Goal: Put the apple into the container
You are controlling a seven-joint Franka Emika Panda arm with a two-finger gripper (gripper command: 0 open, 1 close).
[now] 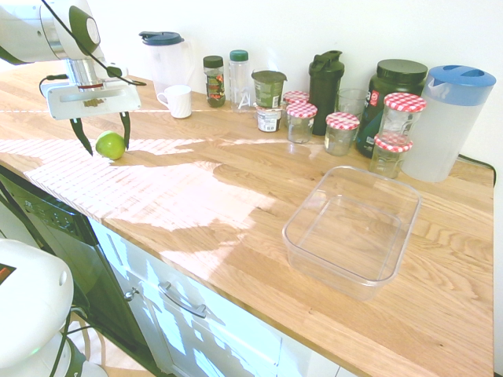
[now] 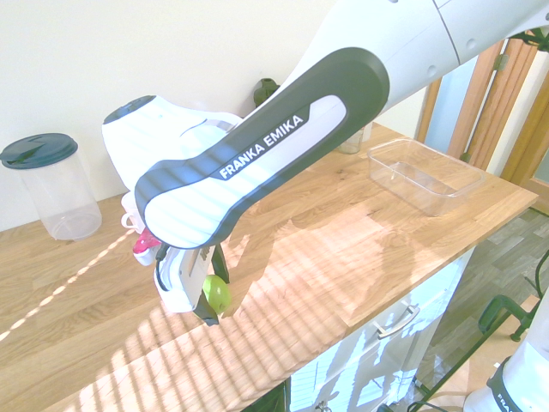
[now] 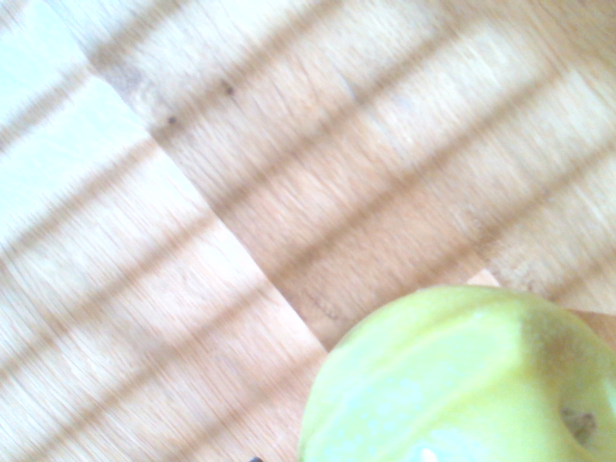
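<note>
In the first exterior view the gripper (image 1: 103, 135) points down at the far left of the wooden countertop (image 1: 236, 212), its dark fingers spread wide on either side of the apple (image 1: 111, 144), a smooth, round, yellow-green fruit resting on the grainy planks. The container (image 1: 351, 230), a clear plastic tub with rounded corners and low walls, sits empty well to the right, near the front edge. Behind it stand glass jars (image 1: 343, 131) with red-checked lids.

The second exterior view shows the glossy white arm above the apple (image 2: 217, 293), the container (image 2: 425, 174) far off to the right.

The wrist view shows the shiny apple (image 3: 462, 380) on striped, sunlit wood.
</note>
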